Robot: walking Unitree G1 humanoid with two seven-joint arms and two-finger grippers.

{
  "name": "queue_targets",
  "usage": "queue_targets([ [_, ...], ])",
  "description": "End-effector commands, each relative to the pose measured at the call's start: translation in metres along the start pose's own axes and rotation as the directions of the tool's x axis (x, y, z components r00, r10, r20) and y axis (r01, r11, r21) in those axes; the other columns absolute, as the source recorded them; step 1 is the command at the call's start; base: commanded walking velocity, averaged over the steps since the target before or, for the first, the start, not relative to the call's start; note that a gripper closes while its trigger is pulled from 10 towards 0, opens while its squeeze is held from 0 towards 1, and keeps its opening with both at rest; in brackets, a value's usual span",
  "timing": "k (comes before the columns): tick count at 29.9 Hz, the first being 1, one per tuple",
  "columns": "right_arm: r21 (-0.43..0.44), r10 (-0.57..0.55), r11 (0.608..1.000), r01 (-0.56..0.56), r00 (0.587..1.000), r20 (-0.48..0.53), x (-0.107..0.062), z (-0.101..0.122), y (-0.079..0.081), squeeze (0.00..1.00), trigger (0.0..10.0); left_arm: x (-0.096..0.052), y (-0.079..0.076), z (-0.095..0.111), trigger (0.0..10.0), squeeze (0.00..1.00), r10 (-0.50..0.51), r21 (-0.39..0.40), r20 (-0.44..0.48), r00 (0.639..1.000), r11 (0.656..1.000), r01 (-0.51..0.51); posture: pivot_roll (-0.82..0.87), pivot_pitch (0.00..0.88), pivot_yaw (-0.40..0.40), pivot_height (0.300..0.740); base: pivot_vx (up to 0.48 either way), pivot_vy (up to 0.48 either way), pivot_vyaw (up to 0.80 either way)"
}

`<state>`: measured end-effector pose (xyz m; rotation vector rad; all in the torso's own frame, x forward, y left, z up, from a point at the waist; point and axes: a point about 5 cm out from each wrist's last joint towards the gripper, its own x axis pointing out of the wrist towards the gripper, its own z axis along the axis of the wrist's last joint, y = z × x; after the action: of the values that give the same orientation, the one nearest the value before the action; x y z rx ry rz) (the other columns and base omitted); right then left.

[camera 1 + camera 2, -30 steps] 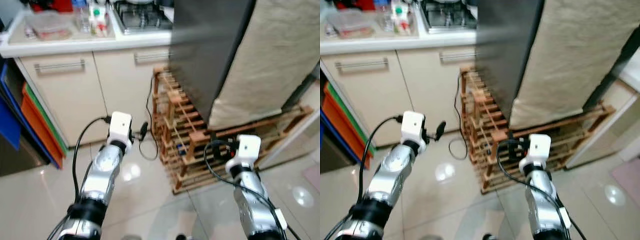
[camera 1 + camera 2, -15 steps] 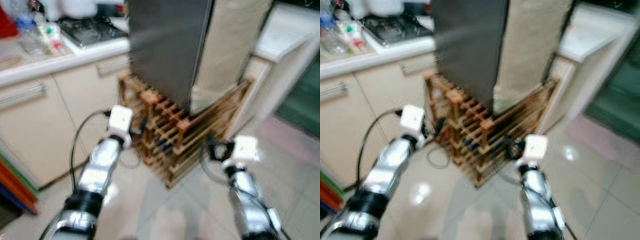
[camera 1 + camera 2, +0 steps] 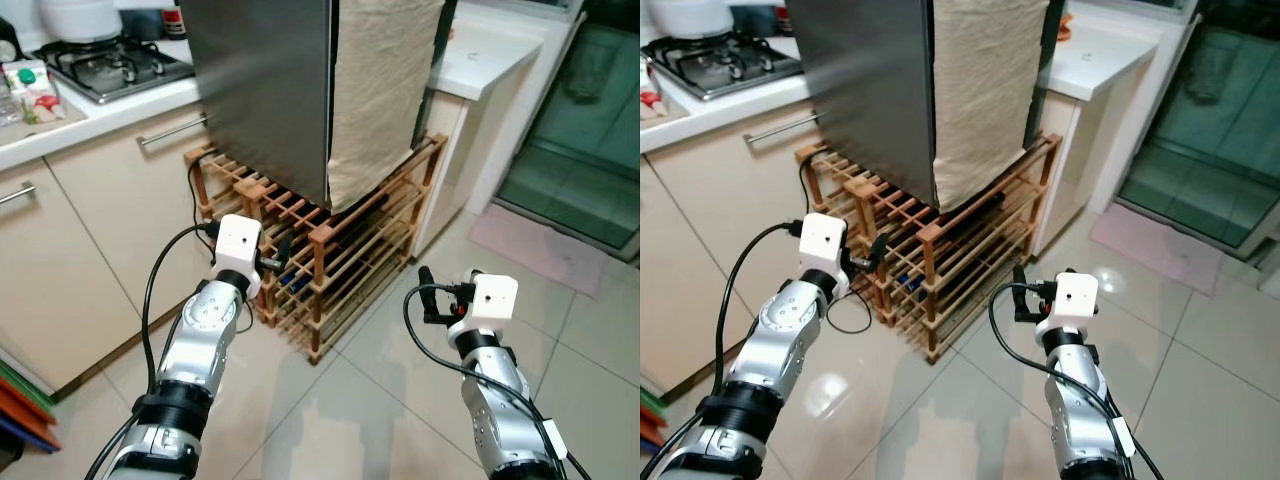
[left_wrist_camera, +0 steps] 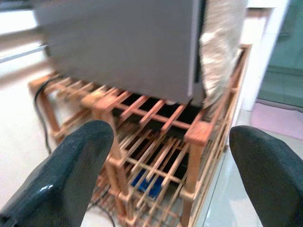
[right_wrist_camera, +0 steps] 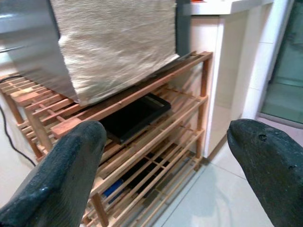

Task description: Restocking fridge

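The fridge (image 3: 265, 90), a tall grey box, stands on a wooden rack (image 3: 340, 255) and serves as the landmark here. A beige cloth (image 3: 375, 90) hangs down the fridge's front face, its lower edge reaching the rack's top rail. The rack sits directly under the fridge and has slatted shelves; a flat black tray (image 5: 135, 116) lies on one shelf below the cloth, and something small and blue (image 4: 144, 182) shows on a lower shelf. To the fridge's left runs a counter with cream cupboards (image 3: 80, 240) and a gas hob (image 3: 115, 60); to its right is a white counter (image 3: 480, 50), and beyond that a glass door (image 3: 590, 120). A black cable (image 3: 195, 215) trails down beside the rack's left end. The floor (image 3: 370, 400) is pale glossy tile.

The left gripper (image 3: 283, 262) is held up just in front of the rack's near corner, its fingers (image 4: 71, 170) spread wide and empty. The right gripper (image 3: 425, 295) hovers over the floor in front of the fridge, well apart from the rack, fingers (image 5: 267, 163) likewise spread with nothing between them.
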<state>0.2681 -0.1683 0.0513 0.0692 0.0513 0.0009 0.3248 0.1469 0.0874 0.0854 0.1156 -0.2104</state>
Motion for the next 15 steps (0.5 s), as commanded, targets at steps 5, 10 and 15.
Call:
queue_targets([
  [5, -0.01, 0.008, 1.0, -0.008, 1.0, 0.013, 0.005, 0.003, 0.003, 0.0, 10.0, 0.0, -0.001, -0.008, 10.0, 0.0, -0.006, -0.076, -0.058, 0.998, 0.997, 0.001, 0.07, 0.0, 0.002, 0.74, 0.0, 0.0, 0.0],
  [10, -0.007, 0.007, 1.0, -0.006, 1.0, 0.021, 0.006, 0.004, 0.004, 0.0, 10.0, -0.002, 0.001, -0.017, 10.0, 0.0, 0.01, -0.173, -0.111, 0.994, 0.985, -0.029, 0.07, 0.0, 0.002, 0.74, 0.0, 0.0, 0.0],
  [15, 0.007, 0.005, 1.0, -0.005, 0.999, 0.039, 0.005, 0.007, 0.004, 0.0, 10.0, -0.005, 0.002, -0.02, 10.0, 0.0, 0.006, -0.168, -0.107, 0.994, 0.986, -0.024, 0.07, 0.0, 0.003, 0.74, 0.0, 0.0, 0.0],
])
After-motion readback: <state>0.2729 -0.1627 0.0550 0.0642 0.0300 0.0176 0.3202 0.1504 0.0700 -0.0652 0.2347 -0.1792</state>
